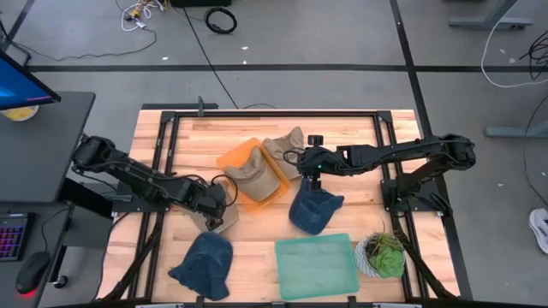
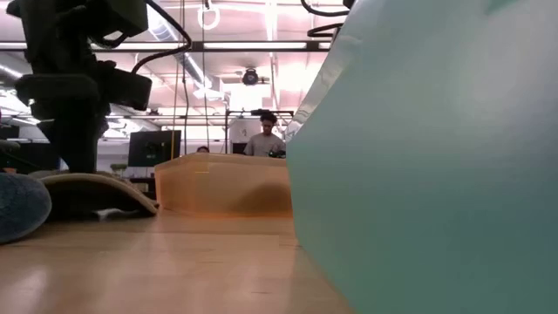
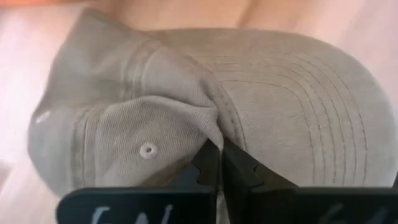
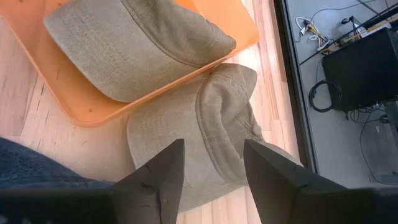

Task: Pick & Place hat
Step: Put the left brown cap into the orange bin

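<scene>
A tan cap (image 1: 225, 220) lies on the table near the orange bin (image 1: 276, 190); my left gripper (image 3: 221, 148) is shut on it, and the low view shows that arm (image 2: 70, 87) standing over the cap's brim (image 2: 96, 185). A second tan cap (image 1: 251, 174) lies inside the bin. A third tan cap (image 4: 217, 134) rests on the table against the bin's far right side. My right gripper (image 4: 211, 146) hovers open above that third cap, over a blue hat (image 1: 312, 212). Another blue hat (image 1: 205, 265) lies near the near edge. My left gripper pinches a raised fold of the tan cap's crown (image 3: 208, 127), right beside the brim's stitched rows (image 3: 298, 106), between its two shut fingers. It comes from above, pointing down. The cap lies on the table with its brim (image 2: 96, 185) low over the wood.
A pale green bin (image 1: 315, 265) sits near the near edge and fills the right of the low view. A potted plant (image 1: 384, 255) stands at the near right. A black frame (image 1: 257, 114) runs round the table. A person (image 2: 264, 139) stands in the room behind.
</scene>
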Available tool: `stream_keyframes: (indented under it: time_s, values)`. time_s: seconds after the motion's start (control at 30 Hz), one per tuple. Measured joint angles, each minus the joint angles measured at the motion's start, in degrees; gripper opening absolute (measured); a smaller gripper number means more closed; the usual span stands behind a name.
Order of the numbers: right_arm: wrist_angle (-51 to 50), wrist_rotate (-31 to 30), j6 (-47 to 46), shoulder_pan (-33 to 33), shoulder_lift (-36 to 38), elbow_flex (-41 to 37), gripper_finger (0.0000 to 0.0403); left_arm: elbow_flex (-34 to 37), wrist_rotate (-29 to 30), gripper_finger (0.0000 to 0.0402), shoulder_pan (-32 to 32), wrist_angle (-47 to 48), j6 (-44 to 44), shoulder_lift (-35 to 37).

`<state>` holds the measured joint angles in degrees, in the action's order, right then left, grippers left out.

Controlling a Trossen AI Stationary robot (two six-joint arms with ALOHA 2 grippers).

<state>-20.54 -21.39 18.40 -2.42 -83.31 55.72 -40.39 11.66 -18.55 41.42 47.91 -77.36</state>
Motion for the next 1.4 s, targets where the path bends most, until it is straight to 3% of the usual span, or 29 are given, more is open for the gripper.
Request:
stream_keyframes:
  time_s: [0.3,0.6,0.83,1.13,1.4]
  values:
    - [-0.1,0.13,-0.92,0.02,0.0,0.0,0.0169,-12.0,4.26,0.0005,-0.07,23.66,3.22,0.15]
    - [-0.1,0.11,-0.99,0.0,0.0,0.0,0.0169,-28.28,17.88,0.0005,0.11,37.51,2.78,0.19]
    - [-0.1,0.07,-0.99,0.01,0.0,0.0,0.0169,-33.69,27.01,0.0008,2.33,31.1,-5.4,0.26]
    - [0.43,-0.07,-0.99,0.02,0.0,-0.02,0.0169,-31.92,26.82,0.0012,10.3,11.8,-19.81,-1.47]
    - [1.14,-0.04,-0.99,0.02,0.0,-0.01,0.0169,-31.2,24.12,0.0008,15.24,9.05,-21.61,-6.94]
